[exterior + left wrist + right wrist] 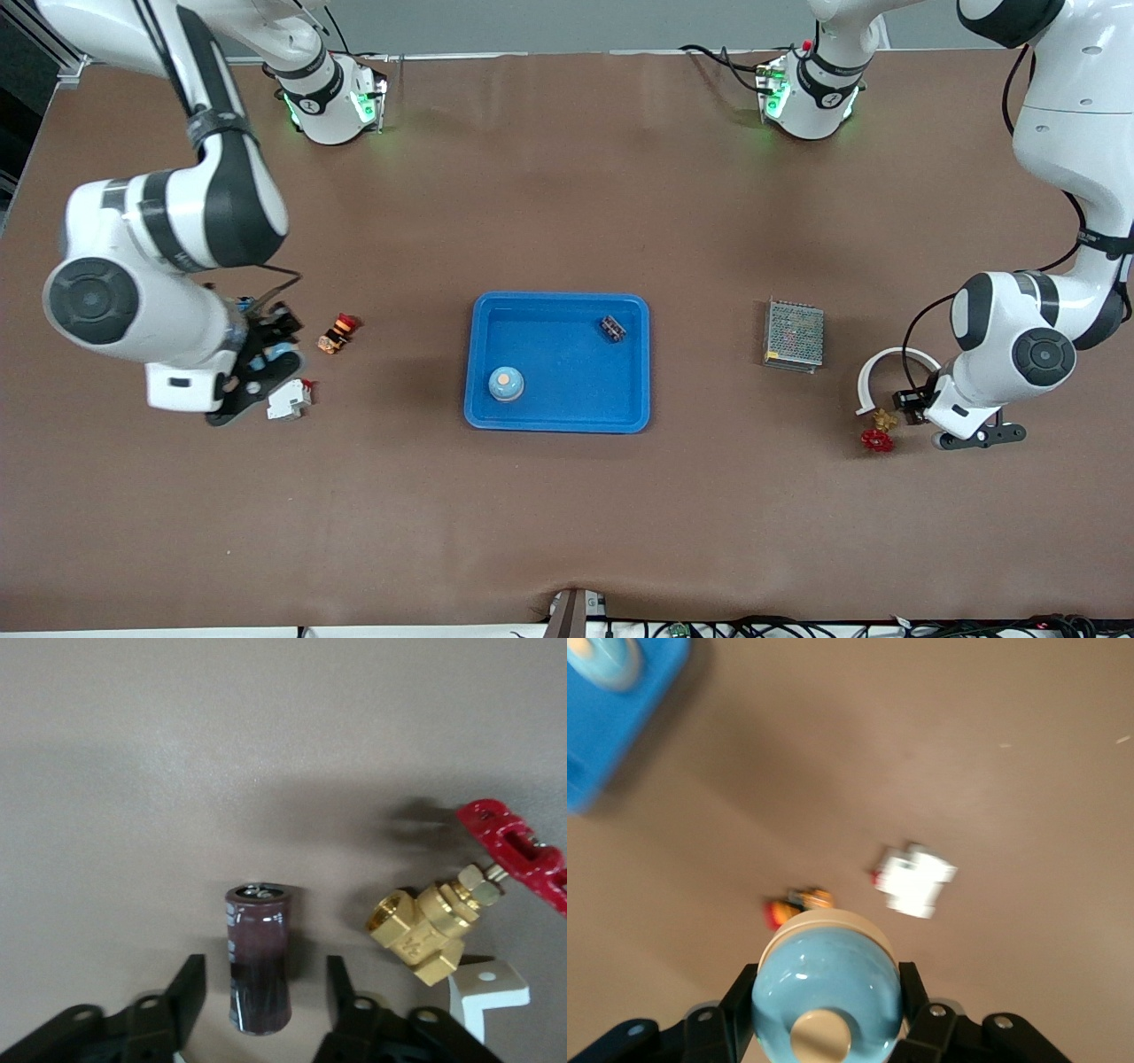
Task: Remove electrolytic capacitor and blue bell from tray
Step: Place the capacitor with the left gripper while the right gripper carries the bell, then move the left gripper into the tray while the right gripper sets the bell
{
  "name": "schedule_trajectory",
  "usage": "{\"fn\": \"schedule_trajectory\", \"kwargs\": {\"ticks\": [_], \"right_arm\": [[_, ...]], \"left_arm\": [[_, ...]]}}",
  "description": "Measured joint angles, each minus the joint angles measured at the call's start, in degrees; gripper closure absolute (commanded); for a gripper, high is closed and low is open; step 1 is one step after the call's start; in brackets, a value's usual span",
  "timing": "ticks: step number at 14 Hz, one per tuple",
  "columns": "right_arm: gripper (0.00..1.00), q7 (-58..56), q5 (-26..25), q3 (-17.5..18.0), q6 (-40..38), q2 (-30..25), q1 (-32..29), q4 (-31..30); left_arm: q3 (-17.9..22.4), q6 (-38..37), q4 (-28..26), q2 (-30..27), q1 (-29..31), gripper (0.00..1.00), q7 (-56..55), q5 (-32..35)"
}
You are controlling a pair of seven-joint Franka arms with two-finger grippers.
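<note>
Front view first. The blue tray (558,425) sits mid-worktop (567,532), and it's our marker. In it are a second bell (506,383), pale blue with an orange button, at the corner nearest the camera, and a small dark part (612,328) by the rim nearest the arm bases.

Toward the right arm's end from the tray, the right hand (266,359) hangs high above the worktop. A white breaker (289,400) and a red-and-orange push-button (337,333) lie just beside it. Toward the left arm's end there's a mesh-covered metal box (794,334). The left hand (921,403) is down by a white curved piece (873,372). Broad bare worktop on the camera side of the tray.

Left wrist view now. The capacitor (259,957) is a dark maroon cylinder with a shiny top, lying on its side on the worktop. The left hand (264,992) straddles it, fingers (188,992) spread, a gap on each side, no contact. Just beside it is a brass valve (421,930) with a red handle (514,850). Past the capacitor the surface is bare.

Right wrist view. The bell (826,992) is a glossy pale blue dome with a cream button and cream base. The right hand (826,1005) is clamped on its sides, above bare worktop. The breaker (917,879) and push-button (793,904) are below, and the tray (620,726) is well apart at the corner.
</note>
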Motion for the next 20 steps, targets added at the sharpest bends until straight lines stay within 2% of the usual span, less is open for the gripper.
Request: {"fn": "schedule_trajectory", "kwargs": {"ticks": [4,8,12,15,18,20], "right_arm": [[0.60,-15.7,-1.8,0.0,8.3,0.9,-5.4,-2.4],[0.60,-28.7,-1.9,0.0,18.8,4.1,-11.2,-6.0],[0.60,-30.9,-1.9,0.1,22.7,9.2,-13.5,-7.1],[0.60,-33.0,-1.5,0.2,27.8,12.6,-14.4,-8.0],[0.60,-33.5,-1.3,0.2,33.5,13.6,-14.9,-11.9],[0.60,-33.5,-0.8,0.3,36.6,13.7,-15.0,-14.7]], "left_arm": [[-1.1,-1.9,0.7,-2.3,0.0,0.00,-0.1,0.0],[-5.1,-5.4,1.0,-6.3,0.0,0.00,-1.5,-1.5],[-12.3,-10.1,1.1,-9.6,-0.2,0.00,-6.5,-2.2],[-20.0,-14.2,1.1,-11.6,-0.5,0.00,-14.0,-2.3],[-27.2,-17.5,0.9,-11.9,-1.2,0.00,-22.0,-2.3],[-30.0,-17.9,0.5,-11.9,-2.6,0.00,-27.7,-2.3]]}}
